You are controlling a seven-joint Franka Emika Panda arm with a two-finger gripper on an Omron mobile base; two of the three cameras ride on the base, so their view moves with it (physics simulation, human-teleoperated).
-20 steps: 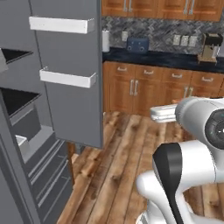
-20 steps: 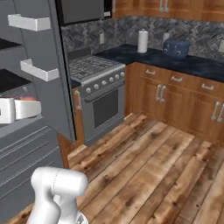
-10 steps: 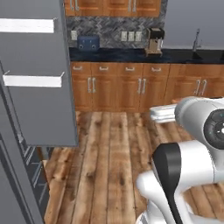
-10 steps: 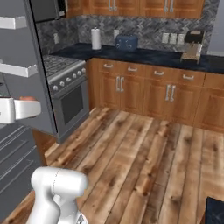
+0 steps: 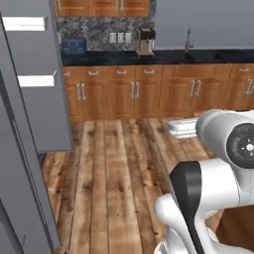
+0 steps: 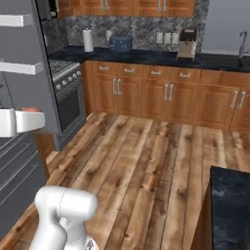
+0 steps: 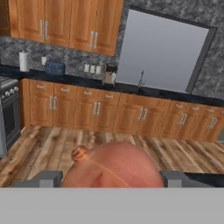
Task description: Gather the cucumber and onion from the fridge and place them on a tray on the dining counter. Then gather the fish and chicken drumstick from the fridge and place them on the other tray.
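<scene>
Whole scene has shifted left across both base views since a second ago: camera swing, fridge now at frame edges. Grey fridge [image 5: 30,99] door fills the left of the left base view. In hand view, the reddish-orange round onion [image 7: 114,166] sits bottom centre, clasped between the gripper [image 7: 111,178] fingers [image 7: 48,178]. Black marbled dining counter [image 6: 230,195] corner lies lower right of the right base view.
</scene>
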